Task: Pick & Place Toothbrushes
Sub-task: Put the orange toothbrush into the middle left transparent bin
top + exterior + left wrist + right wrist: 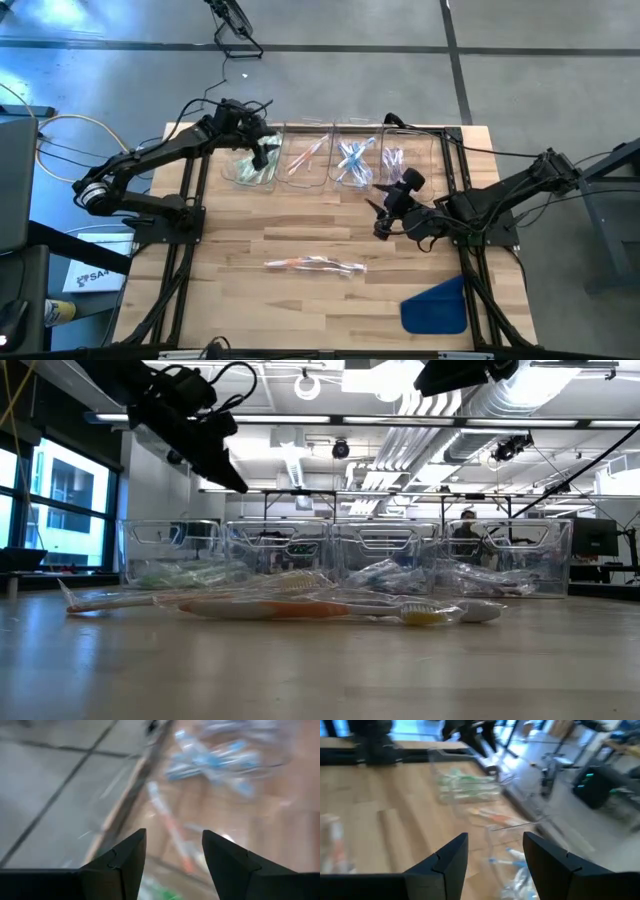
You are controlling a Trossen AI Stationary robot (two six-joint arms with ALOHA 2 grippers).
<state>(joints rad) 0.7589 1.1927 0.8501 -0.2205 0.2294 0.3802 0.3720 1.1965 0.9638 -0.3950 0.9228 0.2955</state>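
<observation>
Several loose toothbrushes (315,265) lie flat in a short row on the wooden table's near middle; in the low view an orange-handled toothbrush (300,608) is nearest. Four clear bins (330,155) along the far edge hold sorted toothbrushes: green (250,168), pink-orange (306,156), blue (352,160) and purple (394,158). My left gripper (262,152) (174,837) hangs open and empty above the green bin. My right gripper (384,218) (495,840) is open and empty, raised over the table just near of the blue and purple bins.
A blue flat cloth-like piece (435,305) lies at the table's near right corner. Bare wood (250,300) spreads around the loose toothbrushes. The arm bases stand at the table's left and right edges. Cables run along the far edge behind the bins.
</observation>
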